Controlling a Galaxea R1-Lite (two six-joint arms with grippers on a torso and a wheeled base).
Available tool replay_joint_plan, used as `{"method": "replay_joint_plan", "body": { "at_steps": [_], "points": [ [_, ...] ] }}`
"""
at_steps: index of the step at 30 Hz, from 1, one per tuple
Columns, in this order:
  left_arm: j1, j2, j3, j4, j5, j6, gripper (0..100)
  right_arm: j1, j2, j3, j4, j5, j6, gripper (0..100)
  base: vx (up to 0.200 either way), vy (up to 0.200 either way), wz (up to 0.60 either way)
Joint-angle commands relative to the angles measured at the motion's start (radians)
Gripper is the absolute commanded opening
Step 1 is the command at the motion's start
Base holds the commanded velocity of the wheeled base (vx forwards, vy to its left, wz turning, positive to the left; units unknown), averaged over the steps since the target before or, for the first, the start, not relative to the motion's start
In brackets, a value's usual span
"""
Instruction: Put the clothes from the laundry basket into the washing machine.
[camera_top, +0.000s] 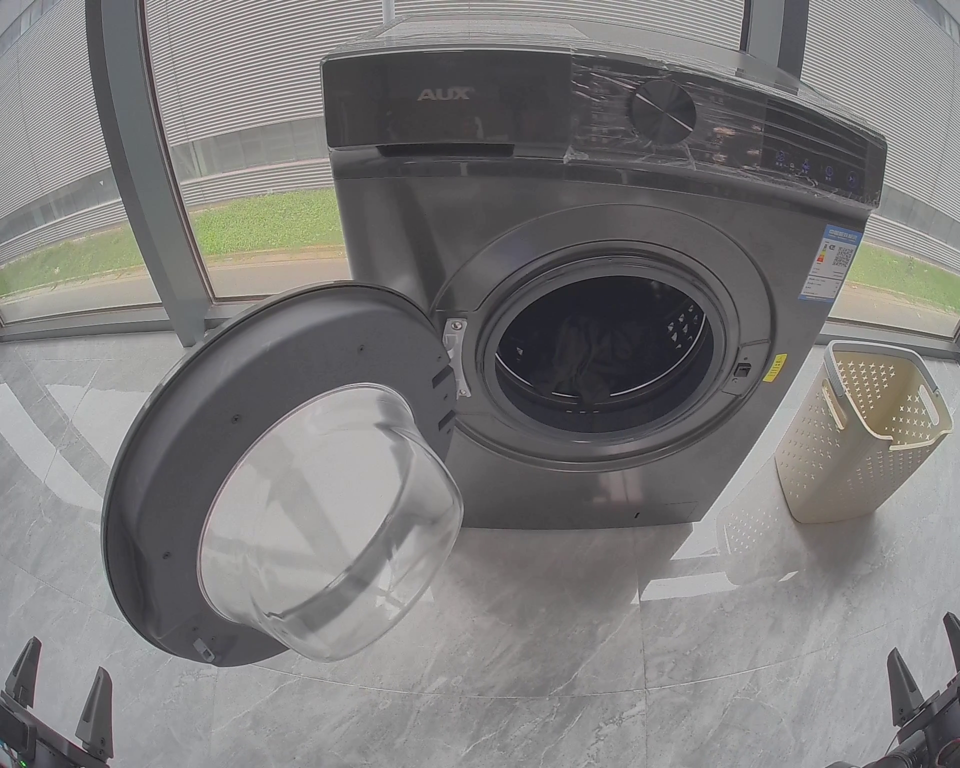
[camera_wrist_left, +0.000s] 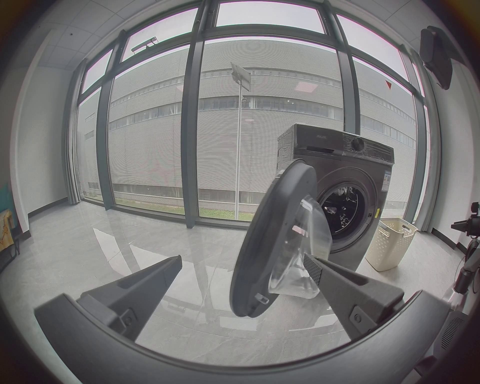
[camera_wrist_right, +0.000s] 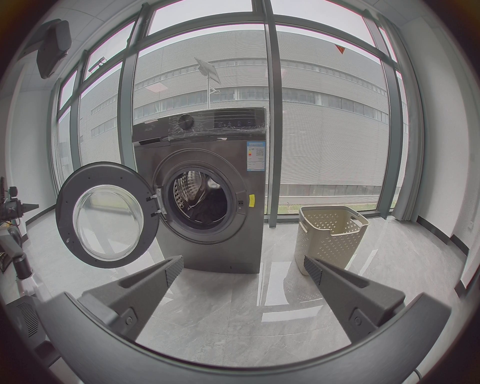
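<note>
The grey washing machine (camera_top: 600, 210) stands ahead with its round door (camera_top: 270, 480) swung wide open to the left. Dark clothes (camera_top: 590, 365) lie inside the drum. To the machine's right, on the floor, is the cream laundry basket (camera_top: 862, 430); no clothes are visible in it. My left gripper (camera_top: 58, 690) sits low at the near left, open, with nothing between its fingers (camera_wrist_left: 140, 287). My right gripper (camera_top: 930, 670) sits low at the near right, open and holding nothing. The machine (camera_wrist_right: 205, 195) and basket (camera_wrist_right: 330, 235) are well beyond its fingers (camera_wrist_right: 350, 292).
The grey tiled floor (camera_top: 560, 640) stretches between me and the machine. Tall windows (camera_top: 240, 150) run behind it. The open door juts toward my left side.
</note>
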Motion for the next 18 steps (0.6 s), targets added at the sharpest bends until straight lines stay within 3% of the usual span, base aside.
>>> {"method": "replay_joint_plan", "body": {
  "at_steps": [1,4,7,8,9,12,15,18],
  "points": [
    [0.0,-0.014,0.018,-0.001,0.0,0.0,100,0.0,-0.015,0.012,0.0,0.0,0.0,100,0.0,0.0,0.0],
    [0.003,-0.014,0.018,-0.013,0.003,0.014,100,0.0,-0.015,0.012,0.0,0.0,0.0,100,0.0,0.0,0.0],
    [0.005,-0.011,-0.05,-0.03,-0.012,-0.002,100,0.0,-0.015,0.012,0.0,0.0,0.0,100,0.0,0.0,0.0],
    [-0.003,0.032,-0.2,-0.005,-0.041,-0.026,100,0.0,-0.015,0.012,0.002,0.002,0.0,100,0.0,0.0,0.0],
    [-0.009,0.066,-0.231,0.022,-0.044,-0.028,100,0.0,-0.015,0.012,0.002,0.002,0.0,100,0.0,0.0,0.0],
    [-0.052,0.216,-0.277,0.093,-0.06,0.007,100,0.0,-0.015,0.012,0.0,0.0,0.0,100,0.0,0.0,0.0],
    [-0.064,0.333,-0.286,0.059,-0.063,0.006,100,0.0,-0.015,0.012,0.0,0.0,0.002,100,0.0,0.0,0.0],
    [-0.103,0.519,-0.289,-0.062,-0.093,0.003,100,0.0,-0.015,0.012,0.0,0.0,0.002,100,0.0,0.0,0.0]
  ]
}}
